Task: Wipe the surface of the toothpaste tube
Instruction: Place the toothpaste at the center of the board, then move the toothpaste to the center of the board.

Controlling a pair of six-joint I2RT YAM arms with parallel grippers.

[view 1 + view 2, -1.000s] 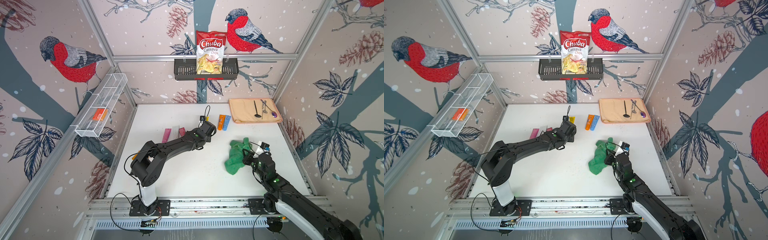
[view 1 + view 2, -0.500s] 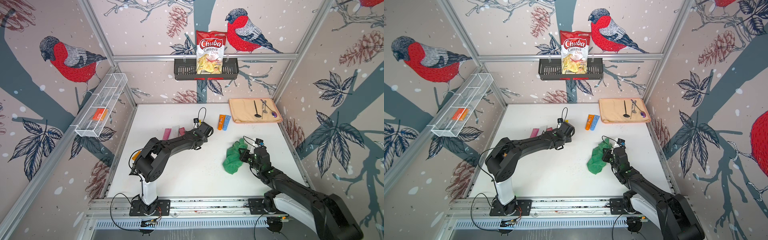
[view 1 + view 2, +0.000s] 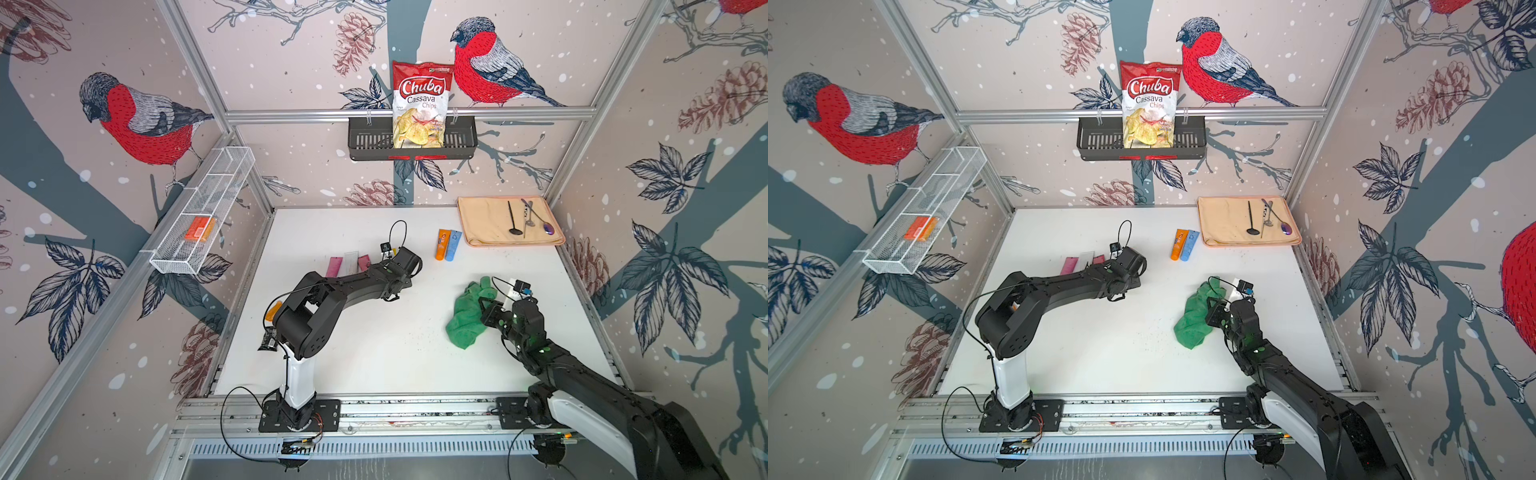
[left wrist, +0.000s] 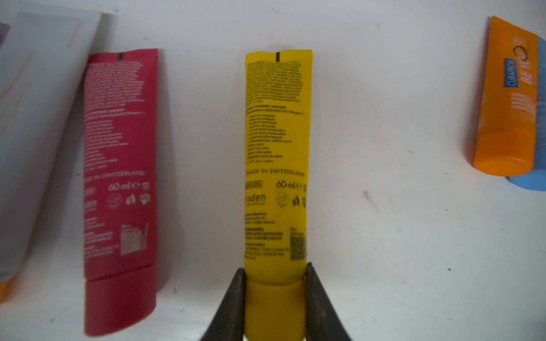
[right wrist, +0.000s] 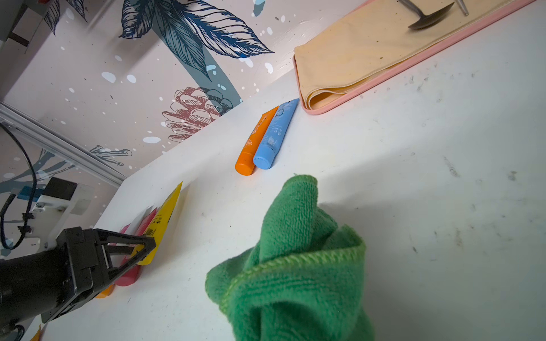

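The yellow toothpaste tube [image 4: 276, 165] has its cap end clamped between the fingers [image 4: 236, 295] of my left gripper [image 4: 274, 268]. In the right wrist view the tube [image 5: 167, 215] lies about flat on the white table. In both top views the left gripper [image 3: 409, 259] hides it. The bunched green cloth [image 3: 467, 320] is held in my right gripper [image 3: 484, 311], which is shut on it to the right of the left arm. The cloth [image 5: 295, 265] covers the right fingers in the right wrist view and hangs apart from the tube.
A red tube [image 4: 118, 183] and a white tube [image 4: 35, 118] lie beside the yellow one. An orange tube [image 3: 441, 244] and a blue tube [image 3: 453, 245] lie farther right. A beige mat [image 3: 490, 224] with utensils fills the back right corner. A black basket [image 3: 365, 143] hangs on the back wall.
The right gripper has carried the green cloth a little to the left, toward the left arm. The left gripper shifted slightly left and nearer with the yellow tube still clamped.
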